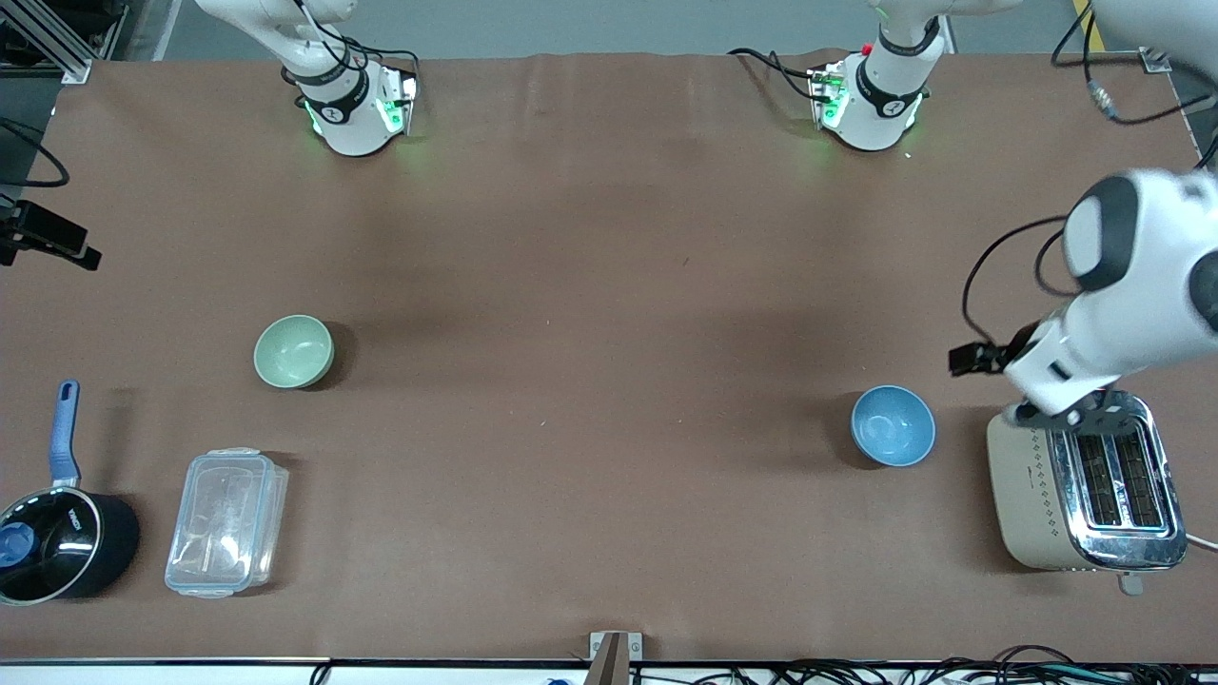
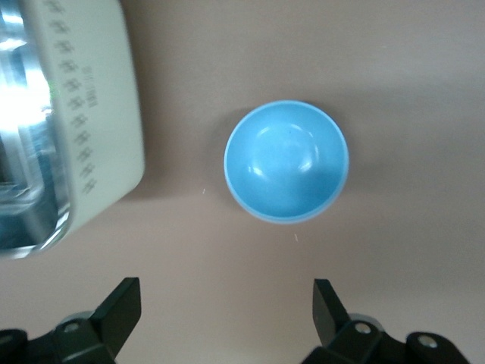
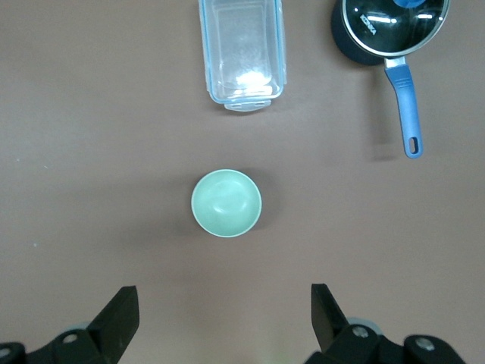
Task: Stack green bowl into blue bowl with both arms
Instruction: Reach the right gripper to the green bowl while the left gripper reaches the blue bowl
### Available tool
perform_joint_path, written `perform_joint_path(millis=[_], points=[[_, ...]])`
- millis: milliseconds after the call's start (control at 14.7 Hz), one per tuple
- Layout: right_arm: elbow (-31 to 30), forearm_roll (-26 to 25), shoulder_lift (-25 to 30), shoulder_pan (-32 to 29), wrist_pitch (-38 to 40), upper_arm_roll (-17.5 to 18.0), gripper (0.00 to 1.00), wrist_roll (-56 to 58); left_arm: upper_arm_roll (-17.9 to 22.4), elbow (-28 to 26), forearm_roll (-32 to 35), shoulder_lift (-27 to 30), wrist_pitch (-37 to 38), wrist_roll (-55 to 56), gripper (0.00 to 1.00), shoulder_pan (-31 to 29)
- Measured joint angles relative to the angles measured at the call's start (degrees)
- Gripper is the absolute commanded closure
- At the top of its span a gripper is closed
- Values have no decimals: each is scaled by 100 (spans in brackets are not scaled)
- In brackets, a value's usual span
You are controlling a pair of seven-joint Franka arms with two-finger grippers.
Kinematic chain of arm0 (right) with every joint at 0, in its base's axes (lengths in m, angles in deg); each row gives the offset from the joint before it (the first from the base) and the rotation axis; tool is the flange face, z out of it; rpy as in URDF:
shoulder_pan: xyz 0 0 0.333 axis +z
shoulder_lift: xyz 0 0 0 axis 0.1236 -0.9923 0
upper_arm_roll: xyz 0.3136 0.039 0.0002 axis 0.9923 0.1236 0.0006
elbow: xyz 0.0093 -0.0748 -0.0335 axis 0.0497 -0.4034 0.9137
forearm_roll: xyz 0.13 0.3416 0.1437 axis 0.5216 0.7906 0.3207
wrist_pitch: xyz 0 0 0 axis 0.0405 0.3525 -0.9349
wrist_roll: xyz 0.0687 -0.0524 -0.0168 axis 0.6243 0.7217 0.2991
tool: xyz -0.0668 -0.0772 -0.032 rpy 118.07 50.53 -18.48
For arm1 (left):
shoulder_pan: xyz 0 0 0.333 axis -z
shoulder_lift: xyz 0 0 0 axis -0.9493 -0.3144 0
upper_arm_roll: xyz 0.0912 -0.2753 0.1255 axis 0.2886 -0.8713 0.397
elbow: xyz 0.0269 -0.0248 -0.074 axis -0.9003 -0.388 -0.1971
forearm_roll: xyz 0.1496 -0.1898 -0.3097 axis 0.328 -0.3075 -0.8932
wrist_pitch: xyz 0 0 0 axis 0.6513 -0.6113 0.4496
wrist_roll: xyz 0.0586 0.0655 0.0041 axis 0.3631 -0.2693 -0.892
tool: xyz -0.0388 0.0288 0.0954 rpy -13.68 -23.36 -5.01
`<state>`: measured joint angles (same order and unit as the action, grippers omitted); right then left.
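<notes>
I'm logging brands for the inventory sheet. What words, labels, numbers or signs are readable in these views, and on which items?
Saucepan: a short white brand word on its glass lid, too blurred to read.
Toaster: a small line of print on its beige side amid the diamond pattern, too small to read.
Green bowl, blue bowl, clear plastic container: no text visible.

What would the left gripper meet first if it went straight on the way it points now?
Probably bare table: the open left gripper points down, with the blue bowl just ahead of its fingers and the toaster beside it. Depth is unclear.
</notes>
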<state>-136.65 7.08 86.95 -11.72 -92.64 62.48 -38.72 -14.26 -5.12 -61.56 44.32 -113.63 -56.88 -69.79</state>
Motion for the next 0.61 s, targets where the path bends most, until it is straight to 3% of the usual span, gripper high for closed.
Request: perform_joint_path(millis=[204, 272, 408, 612], points=[[-824, 0, -41, -115, -793, -19, 0, 162, 1, -270, 0, -674, -1053, 0, 3, -92], [-1283, -1, -67, -114, -1274, -14, 0, 196, 1, -330, 0, -842, -1266, 0, 14, -111], [-2276, -10, -134, -107, -2379, 5, 0, 237, 2, -357, 0, -1129, -1558, 1, 54, -174], [-3699, -40, -208, -55, -4276, 39, 0, 267, 0, -352, 0, -1325, -1653, 306, 91, -217]])
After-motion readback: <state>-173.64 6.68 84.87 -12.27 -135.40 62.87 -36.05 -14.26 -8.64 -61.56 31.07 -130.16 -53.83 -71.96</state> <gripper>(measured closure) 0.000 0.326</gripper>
